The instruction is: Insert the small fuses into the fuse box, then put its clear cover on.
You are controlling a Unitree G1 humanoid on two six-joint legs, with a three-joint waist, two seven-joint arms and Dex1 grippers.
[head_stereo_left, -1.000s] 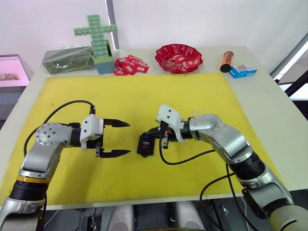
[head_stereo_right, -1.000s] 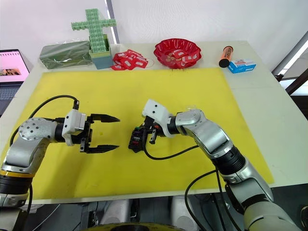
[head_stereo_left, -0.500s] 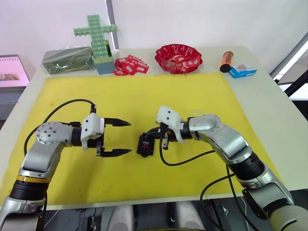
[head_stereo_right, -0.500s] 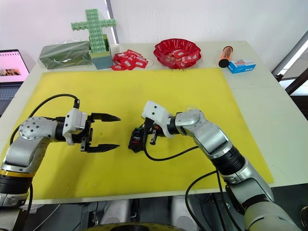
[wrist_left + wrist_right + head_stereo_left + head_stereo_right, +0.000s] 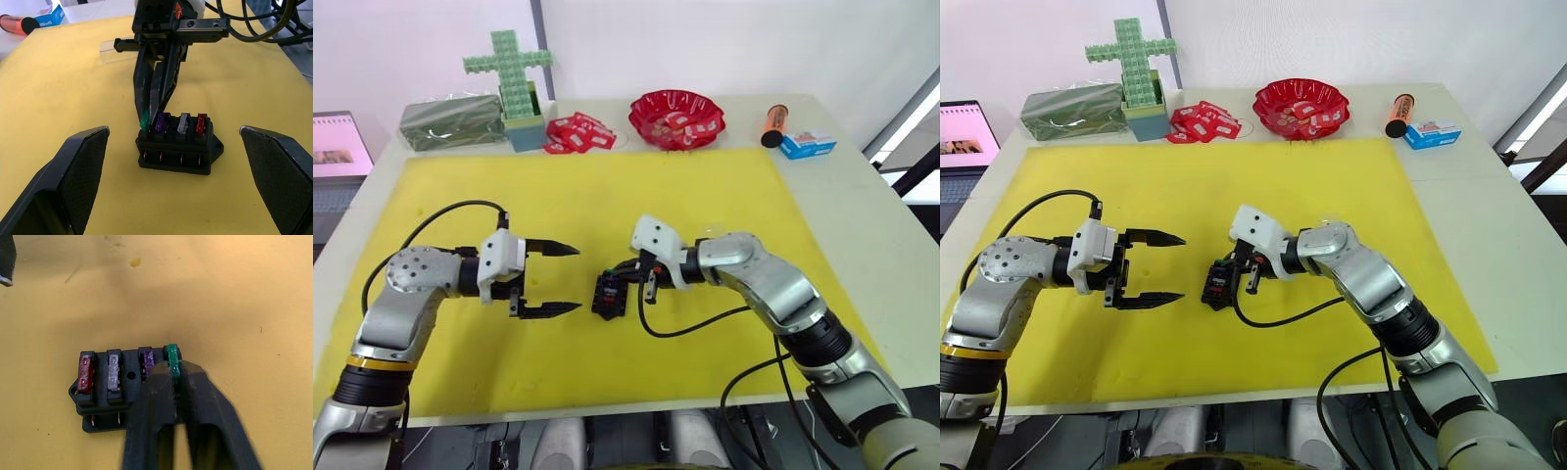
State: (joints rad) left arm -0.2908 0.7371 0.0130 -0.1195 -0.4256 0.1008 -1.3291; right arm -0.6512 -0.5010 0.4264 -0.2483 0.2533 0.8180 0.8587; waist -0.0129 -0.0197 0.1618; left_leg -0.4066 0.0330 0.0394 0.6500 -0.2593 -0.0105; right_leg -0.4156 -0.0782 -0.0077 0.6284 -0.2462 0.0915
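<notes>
The black fuse box [image 5: 178, 152] lies on the yellow mat [image 5: 607, 196] between my two grippers. Red [image 5: 201, 124], pale grey [image 5: 183, 123] and purple [image 5: 161, 122] fuses stand in its slots. My right gripper [image 5: 173, 374] is shut on the green fuse [image 5: 171, 363], which sits at the end slot beside the purple one, tilted slightly. My left gripper [image 5: 576, 280] is open a short way to the left of the box, its fingers [image 5: 78, 166] spread wide with nothing between them. The clear cover [image 5: 110, 53] lies on the mat behind the right gripper.
Along the back of the table stand a green brick cross [image 5: 509, 69], a green packet [image 5: 450, 120], red-and-white packets [image 5: 578, 132], a red bowl [image 5: 676, 117], an orange cylinder [image 5: 773, 124] and a blue box [image 5: 808, 145]. A laptop [image 5: 337, 147] sits off the left edge.
</notes>
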